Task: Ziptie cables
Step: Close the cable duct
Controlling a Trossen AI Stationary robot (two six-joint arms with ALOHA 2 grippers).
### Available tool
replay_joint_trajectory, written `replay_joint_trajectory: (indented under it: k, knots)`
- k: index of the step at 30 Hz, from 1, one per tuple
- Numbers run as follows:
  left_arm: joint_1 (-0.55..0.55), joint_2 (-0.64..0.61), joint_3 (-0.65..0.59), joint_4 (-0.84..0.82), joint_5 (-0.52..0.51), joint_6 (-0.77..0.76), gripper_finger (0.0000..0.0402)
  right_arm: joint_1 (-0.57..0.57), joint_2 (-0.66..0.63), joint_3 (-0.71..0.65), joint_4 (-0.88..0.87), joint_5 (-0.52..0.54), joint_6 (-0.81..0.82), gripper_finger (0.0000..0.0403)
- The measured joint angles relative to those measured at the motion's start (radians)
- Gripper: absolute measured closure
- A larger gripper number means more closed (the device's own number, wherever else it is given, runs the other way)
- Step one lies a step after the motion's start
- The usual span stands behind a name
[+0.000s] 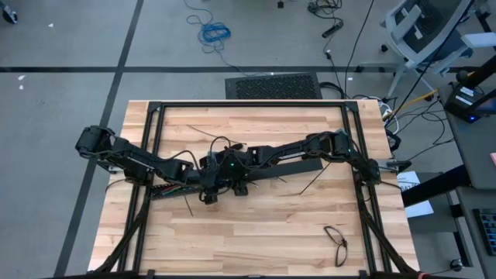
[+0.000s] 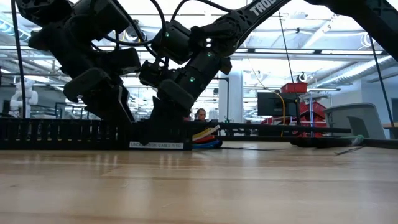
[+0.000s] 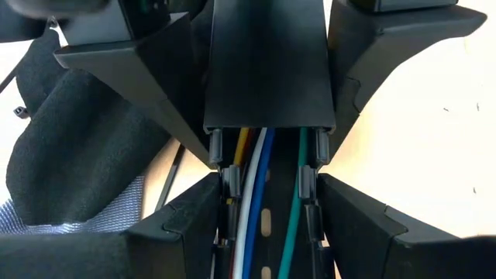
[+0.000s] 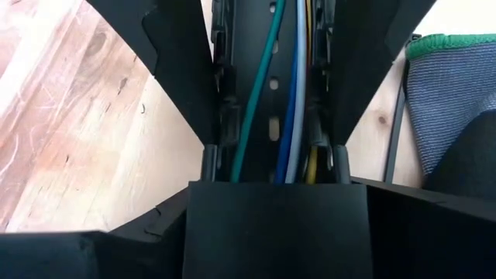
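Several cables, green (image 3: 294,203), blue, white (image 3: 246,209) and yellow, run lengthwise inside a long black slotted bar (image 1: 291,164) lying across the table's middle. A plain black cover (image 3: 267,70) closes the bar's top over part of its length. My left gripper (image 3: 269,182) and my right gripper (image 4: 275,186) face each other over the bar, fingertips almost meeting. The left straddles the uncovered stretch, the right the covered stretch. In the high view, left gripper (image 1: 211,186) and right gripper (image 1: 231,180) sit under their arms. My left gripper has the slotted bar's two side walls (image 3: 225,180) between its fingers, just beside the cover's end. The fingers slant down from the table's left and lie along the bar, which rests on the table. My right gripper has the covered stretch between its fingers, by the cover's two long edges (image 4: 203,190) at the cover's end. Its fingers slant down from the table's right, along the bar.
A dark cloth with blue mesh and a green hem (image 4: 449,93) lies beside the bar. Thin black strips (image 1: 190,205) are scattered on the wood. A black cable loop (image 1: 335,240) lies at the near right. A black frame (image 1: 248,105) borders the table.
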Motion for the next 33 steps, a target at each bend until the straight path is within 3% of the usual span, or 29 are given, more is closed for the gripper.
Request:
replay_joint_trajectory:
  k: [12,23,33]
  knots:
    - [0.0,0.0,0.0,0.0,0.006,-0.001,0.0199,0.0,-0.006,0.002,-0.02,-0.005,0.053,0.0145]
    - [0.0,0.0,0.0,-0.002,0.009,0.0,0.0199,-0.006,-0.013,0.006,-0.093,-0.013,0.075,0.01]
    - [0.0,0.0,0.0,-0.005,0.01,-0.001,0.0199,-0.003,-0.011,0.032,-0.123,-0.011,0.052,0.0096]
